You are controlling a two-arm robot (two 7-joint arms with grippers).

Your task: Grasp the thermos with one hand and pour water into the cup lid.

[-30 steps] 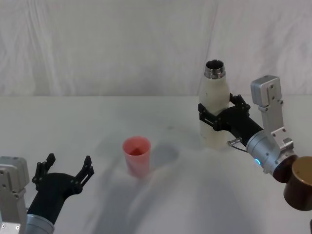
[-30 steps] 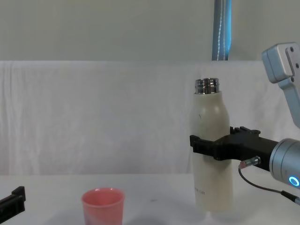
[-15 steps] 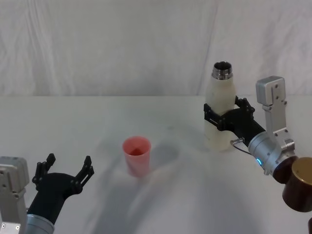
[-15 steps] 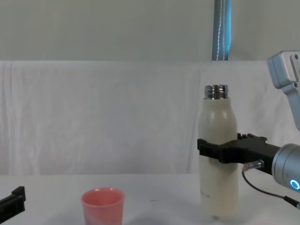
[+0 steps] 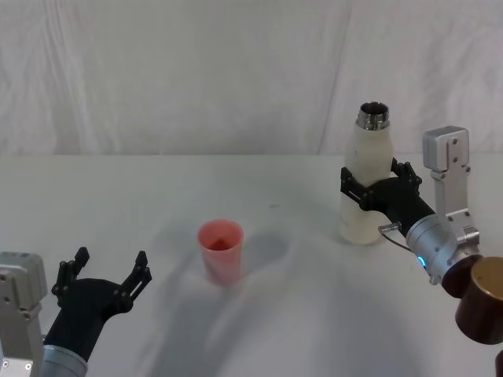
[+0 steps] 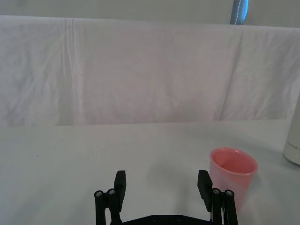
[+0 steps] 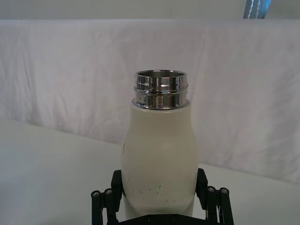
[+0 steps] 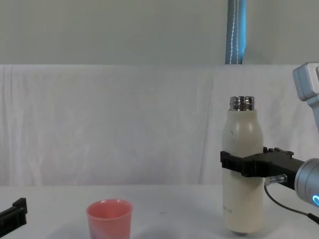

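The cream-white thermos stands upright at the right of the table, its silver neck open at the top. My right gripper is shut around the middle of its body, one black finger on each side. Whether its base touches the table I cannot tell. The pink cup lid stands upright near the table's middle, well to the left of the thermos. My left gripper rests open at the front left, a short way left of the cup lid.
A white cloth covers the table and hangs as a backdrop behind it. A brown round object sits at the lower right edge of the head view, beside my right arm. Open table lies between cup lid and thermos.
My right gripper has carried the thermos to the right and lower, farther from the cup lid, and it now stands straighter. The left gripper and cup lid have not moved.
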